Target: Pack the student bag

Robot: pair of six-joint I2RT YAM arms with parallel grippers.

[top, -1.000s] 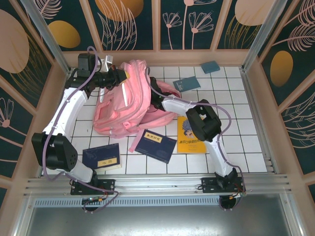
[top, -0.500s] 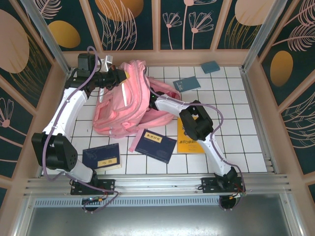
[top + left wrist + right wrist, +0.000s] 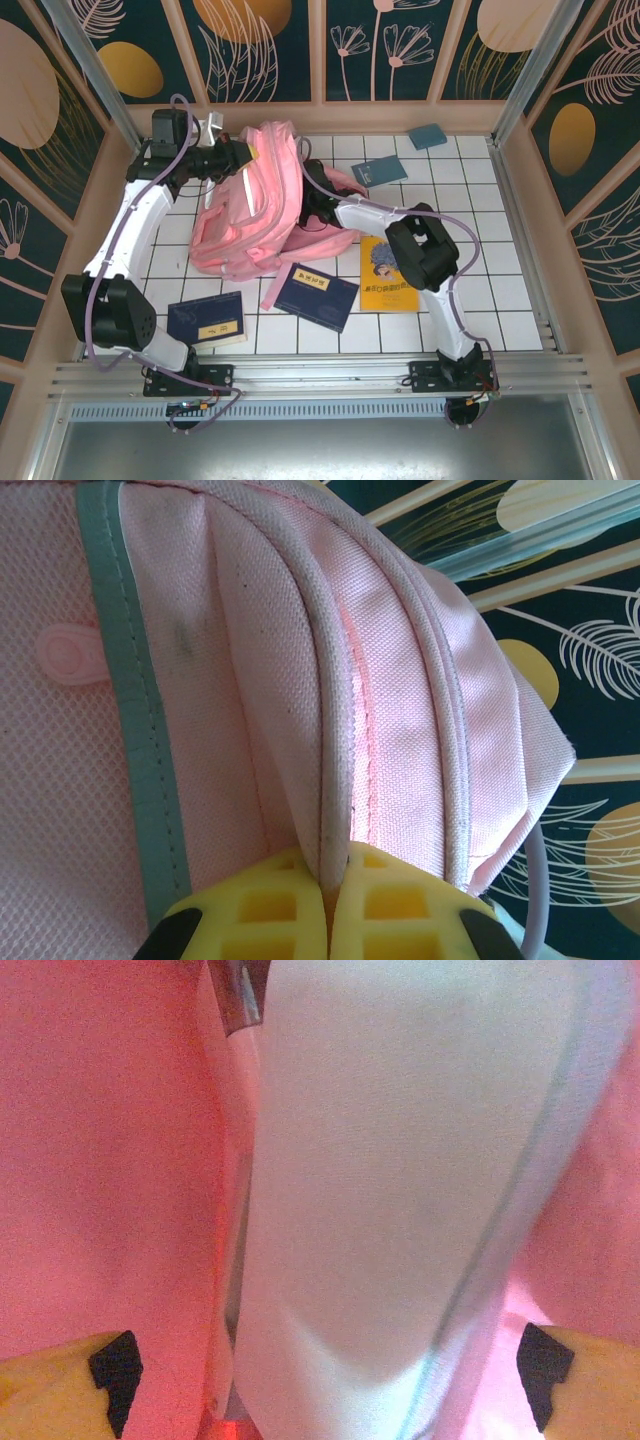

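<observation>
Pink fabric marks the student bag, which lies left of centre on the white-tiled bench with its top lifted toward the back wall. The yellow left fingers are pressed together on a piped seam at the bag's upper edge, pinching it. The right arm reaches into the bag's right side. There the right fingers stand wide apart, with pink cloth around them and a pale smooth surface between them, ungripped. A dark blue book lies just in front of the bag, with a yellow book beside it.
</observation>
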